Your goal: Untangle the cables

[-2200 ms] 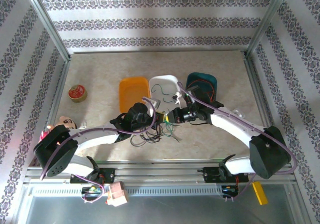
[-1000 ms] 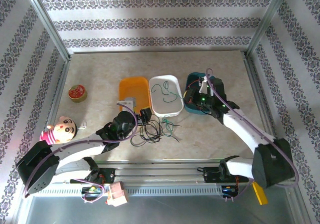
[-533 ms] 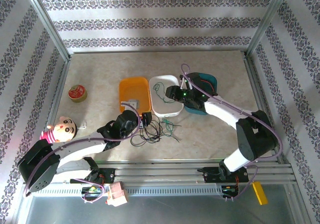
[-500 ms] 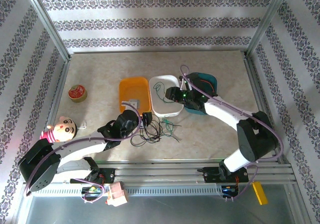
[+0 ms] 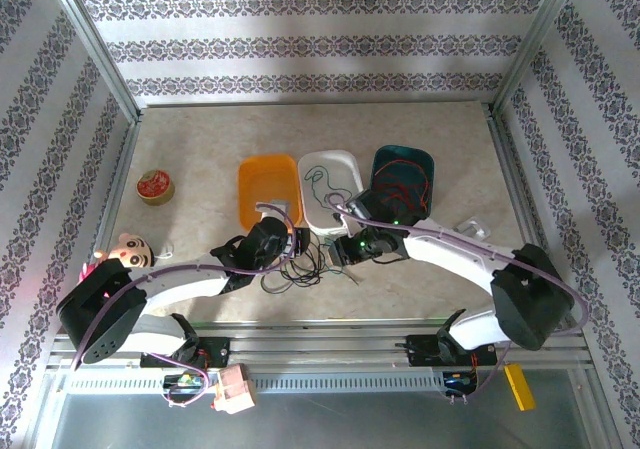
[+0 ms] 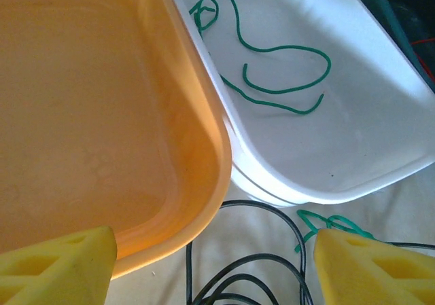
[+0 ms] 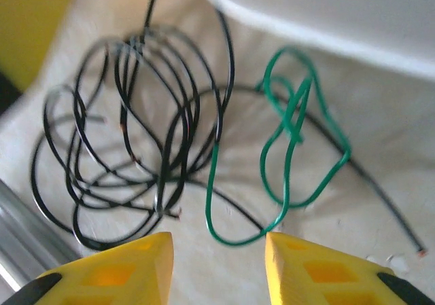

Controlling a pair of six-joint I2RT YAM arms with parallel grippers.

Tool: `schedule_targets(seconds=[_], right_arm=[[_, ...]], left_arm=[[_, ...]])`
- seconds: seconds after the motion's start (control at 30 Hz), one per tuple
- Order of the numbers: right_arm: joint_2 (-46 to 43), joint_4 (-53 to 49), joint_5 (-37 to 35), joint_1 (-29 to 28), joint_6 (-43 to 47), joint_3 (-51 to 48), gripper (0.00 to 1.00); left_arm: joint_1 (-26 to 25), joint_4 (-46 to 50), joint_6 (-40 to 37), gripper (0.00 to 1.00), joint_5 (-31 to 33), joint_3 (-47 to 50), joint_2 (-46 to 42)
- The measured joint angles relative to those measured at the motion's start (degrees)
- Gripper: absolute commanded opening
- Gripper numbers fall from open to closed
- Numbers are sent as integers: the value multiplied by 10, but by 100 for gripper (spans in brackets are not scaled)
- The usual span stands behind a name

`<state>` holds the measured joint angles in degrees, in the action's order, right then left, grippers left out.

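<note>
A tangle of black cables (image 7: 136,135) lies on the table in front of the trays, with a looped green cable (image 7: 292,142) beside it. My right gripper (image 7: 217,264) hovers open just above them, the green loop's lower bend between its fingertips. My left gripper (image 6: 214,271) stands open over black cable loops (image 6: 251,264) at the near corner of the orange tray (image 6: 102,115). Another green cable (image 6: 272,74) lies in the white tray (image 6: 367,135). From above, both grippers meet at the pile (image 5: 295,269); a red cable (image 5: 405,181) lies in the teal tray (image 5: 385,159).
The three trays stand side by side behind the pile: orange (image 5: 262,174), white (image 5: 345,164), teal. A roll of tape (image 5: 154,186) and a small doll (image 5: 125,252) sit at the left. A small pale object (image 5: 472,229) lies at the right. Metal frame rails border the table.
My right arm swung from the teal tray past the white tray down to the pile on the table, and its gripper opened. The left arm moved back to the left, and its gripper opened.
</note>
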<state>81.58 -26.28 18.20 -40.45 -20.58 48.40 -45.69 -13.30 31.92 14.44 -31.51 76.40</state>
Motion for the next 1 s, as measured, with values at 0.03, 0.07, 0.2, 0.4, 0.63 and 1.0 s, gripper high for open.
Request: schedule_targets(seconds=[0.03, 0.07, 0.2, 0.4, 0.63, 1.0], right_arm=[[10, -5, 4, -4, 5, 0, 38], [20, -9, 8, -8, 11, 0, 38], [66, -18, 14, -26, 27, 9, 38], [130, -22, 11, -40, 45, 45, 37], [161, -19, 2, -40, 57, 64, 12], [14, 0, 40, 0, 52, 14, 4]], left_arm=[[0, 0, 3, 76, 4, 0, 0], [0, 0, 6, 76, 8, 0, 0], [0, 0, 18, 76, 13, 1, -1], [0, 1, 34, 76, 17, 16, -20], [-1, 1, 38, 76, 17, 23, -27], [-5, -33, 22, 76, -52, 26, -26]])
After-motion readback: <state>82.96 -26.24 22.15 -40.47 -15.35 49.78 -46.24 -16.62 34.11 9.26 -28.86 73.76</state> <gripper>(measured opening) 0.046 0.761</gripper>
